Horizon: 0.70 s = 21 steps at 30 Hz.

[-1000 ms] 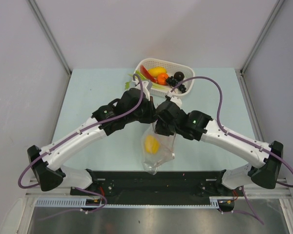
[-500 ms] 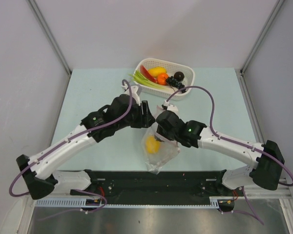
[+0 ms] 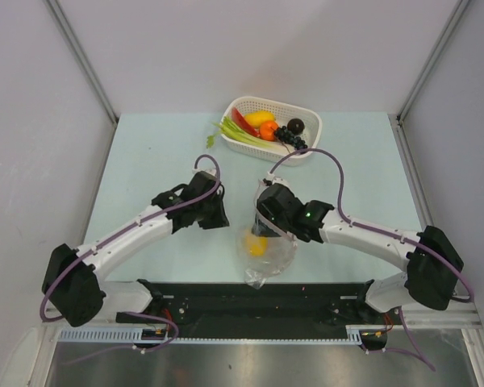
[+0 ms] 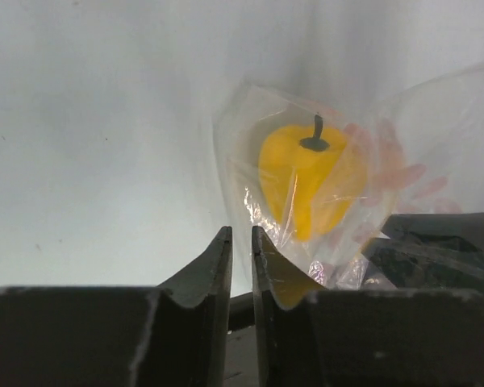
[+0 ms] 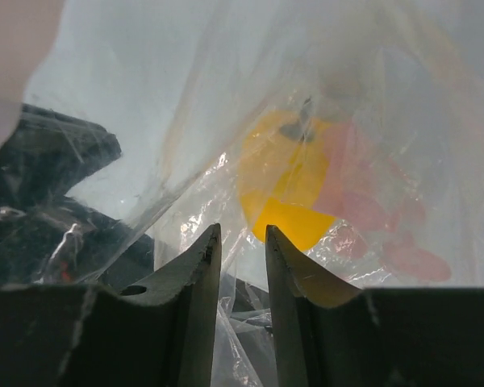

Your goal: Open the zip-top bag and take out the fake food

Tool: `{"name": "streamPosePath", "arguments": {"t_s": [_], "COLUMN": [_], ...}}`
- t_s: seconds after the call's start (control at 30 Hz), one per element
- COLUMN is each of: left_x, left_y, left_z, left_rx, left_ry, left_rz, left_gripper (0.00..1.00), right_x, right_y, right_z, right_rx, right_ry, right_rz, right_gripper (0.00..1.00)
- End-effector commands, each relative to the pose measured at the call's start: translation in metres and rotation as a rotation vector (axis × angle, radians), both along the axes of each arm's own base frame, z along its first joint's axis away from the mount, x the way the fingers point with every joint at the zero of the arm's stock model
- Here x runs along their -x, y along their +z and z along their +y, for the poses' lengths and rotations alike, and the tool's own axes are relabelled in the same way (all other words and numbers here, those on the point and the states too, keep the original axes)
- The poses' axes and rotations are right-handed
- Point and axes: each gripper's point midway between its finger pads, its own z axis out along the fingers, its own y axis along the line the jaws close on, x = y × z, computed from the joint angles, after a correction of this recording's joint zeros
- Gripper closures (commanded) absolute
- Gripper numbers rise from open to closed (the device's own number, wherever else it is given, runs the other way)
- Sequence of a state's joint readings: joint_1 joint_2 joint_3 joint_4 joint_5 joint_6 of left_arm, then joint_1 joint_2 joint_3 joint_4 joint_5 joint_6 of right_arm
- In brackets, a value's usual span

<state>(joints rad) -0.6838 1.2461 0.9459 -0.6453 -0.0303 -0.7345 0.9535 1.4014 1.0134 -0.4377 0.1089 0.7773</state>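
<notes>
Bright, even light, soft shadows; wrist views blurred up close (glare flecks the zip-top bag (image 5: 195,216)).

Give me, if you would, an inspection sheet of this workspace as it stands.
Surface: pale green table, no spills seen.
Job's things: clear zip-top bag near the front, yellow fruit inside; other fake food in the white basket at the back.
Clutter: nothing seen.
Claws: right claw part open, empty, at the bag; left claw nearly closed, empty, beside the bag.
Cables: a purple cable loops over each arm.
Surroundings: grey walls, black rail in front.
</notes>
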Motion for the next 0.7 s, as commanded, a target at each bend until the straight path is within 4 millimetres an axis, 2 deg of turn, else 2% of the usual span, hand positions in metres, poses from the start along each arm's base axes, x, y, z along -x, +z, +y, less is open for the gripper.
{"name": "streamPosePath", "arguments": {"t_s": [0.0, 0.03, 0.1, 0.13, 0.17, 0.27, 0.47, 0.67], "left_x": [-0.015, -0.015, -0.013, -0.010, -0.007, 0.000, -0.002, 0.001], "left_y": [0.034, 0.038, 0.028, 0.016, 0.007, -0.016, -0.034, -0.046], "left_z": [-0.020, -0.019, -0.017, -0.020, -0.022, -0.035, -0.053, -0.065], "left_rx": [0.101, 0.112, 0.094, 0.086, 0.080, 0.112, 0.124, 0.110], "left_ry": [-0.036, -0.034, -0.039, -0.055, -0.060, -0.091, -0.141, -0.178], "left_rz": [-0.102, -0.116, -0.096, -0.050, -0.021, 0.061, 0.093, 0.113], "left_gripper": [0.75, 0.72, 0.69, 0.69, 0.72, 0.78, 0.81, 0.82], "right_x": [0.004, 0.005, 0.008, 0.009, 0.013, 0.014, 0.018, 0.029], "right_y": [-0.010, -0.013, -0.022, -0.027, -0.036, -0.039, -0.035, -0.049], "right_z": [0.005, 0.003, -0.003, -0.007, -0.012, -0.021, -0.038, -0.062], "right_rx": [0.006, 0.020, 0.041, 0.051, 0.063, 0.055, 0.059, 0.092], "right_ry": [0.044, 0.041, 0.032, 0.018, 0.011, -0.031, -0.074, -0.112], "right_rz": [0.021, 0.028, 0.043, 0.055, 0.078, 0.095, 0.074, 0.093], "right_gripper": [0.67, 0.67, 0.67, 0.67, 0.67, 0.73, 0.98, 1.00]}}
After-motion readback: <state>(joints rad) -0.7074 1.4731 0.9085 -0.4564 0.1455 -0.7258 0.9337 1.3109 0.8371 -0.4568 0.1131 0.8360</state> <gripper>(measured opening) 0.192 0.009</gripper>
